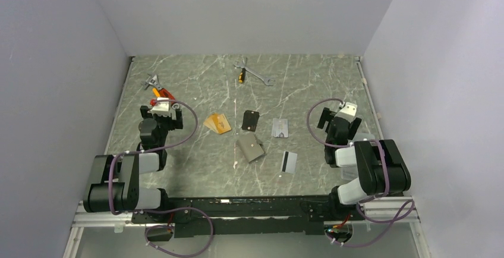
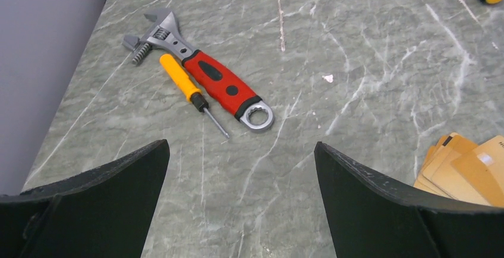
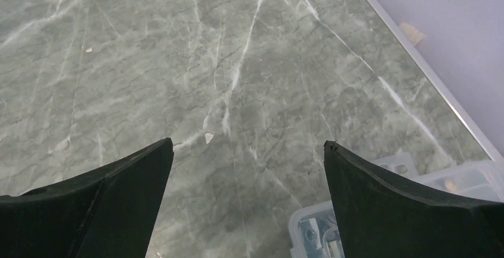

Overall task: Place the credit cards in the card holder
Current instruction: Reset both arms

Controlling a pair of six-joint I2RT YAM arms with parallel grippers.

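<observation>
In the top view, the card holder [image 1: 250,148] lies flat at the centre of the table [image 1: 196,85] and appears folded shut. Credit cards sit in a row above it: the fanned orange cards [image 1: 217,123] to its upper left, the black card [image 1: 251,120] directly above, and the silver-grey card [image 1: 280,128] to its upper right. The white card with the black stripe [image 1: 289,161] lies to the holder's lower right. The left wrist view shows the orange item as several fanned cards at the lower right of the frame. The left gripper [image 2: 241,151] and the right gripper [image 3: 248,145] each have their jaws apart, with bare table between them. The left one is near a red-handled wrench [image 2: 220,82] and a yellow screwdriver [image 2: 184,85]. The right one is beside a clear plastic box [image 3: 356,222]. The cards are probably light, stiff and slick, and lying flat they offer no top-down purchase. Lift one long edge first, then pinch across the short dimension. The holder is probably soft and liable to slide, so pin it with one gripper at the fold while the other inserts a card.
</observation>
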